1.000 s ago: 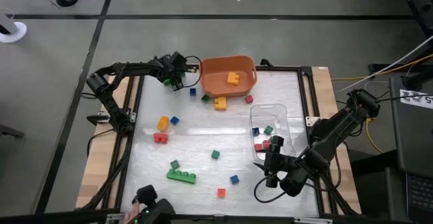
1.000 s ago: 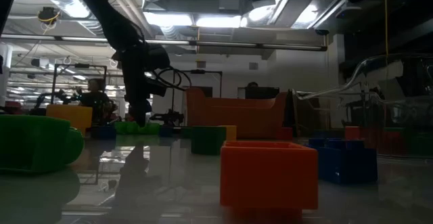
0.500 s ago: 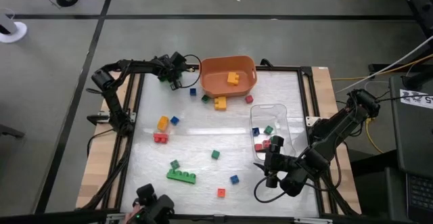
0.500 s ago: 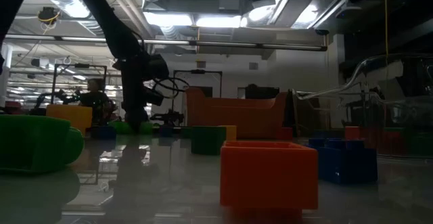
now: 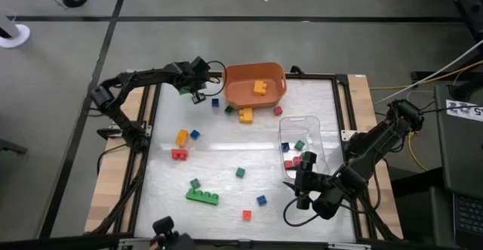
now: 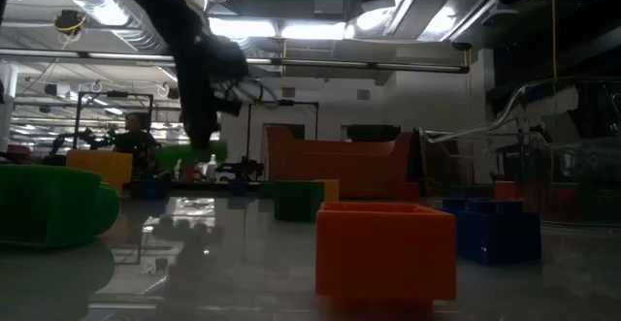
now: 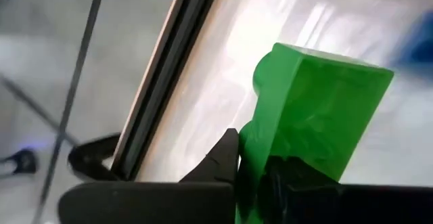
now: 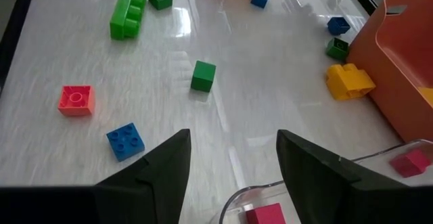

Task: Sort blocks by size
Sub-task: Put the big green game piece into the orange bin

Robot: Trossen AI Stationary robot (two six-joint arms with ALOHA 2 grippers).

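Observation:
My left gripper [image 5: 190, 90] is at the table's far left, just left of the orange bin [image 5: 254, 84], shut on a green brick [image 7: 311, 109]. In the low view the green brick [image 6: 189, 156] hangs above the tabletop. My right gripper [image 5: 303, 189] waits open above the near right of the table, beside the clear tray [image 5: 300, 148], with nothing between its fingers [image 8: 155, 176]. Several blocks lie flat on the table, among them a long green brick [image 5: 202, 196] and a yellow brick [image 5: 245, 115]. My left gripper pinches the green brick between its two fingers at the brick's near end [image 7: 252, 149]. The rest of the brick sticks out past the fingertips [image 7: 226, 153]. The fingers slant down from the table's left side. The brick is lifted clear of the table.
The orange bin holds a yellow-orange brick [image 5: 259, 87]. The clear tray holds several small cubes [image 5: 293, 159]. Loose blocks are scattered over the middle: a red brick [image 5: 179, 154], a green cube [image 5: 240, 172], a blue cube [image 5: 261, 200] and a red cube [image 5: 247, 214]. The black table frame [image 5: 151, 114] runs close to the left gripper.
My left gripper has shut on the green brick at the far left of the table and risen, lifting the brick off the tabletop. My right gripper has kept still.

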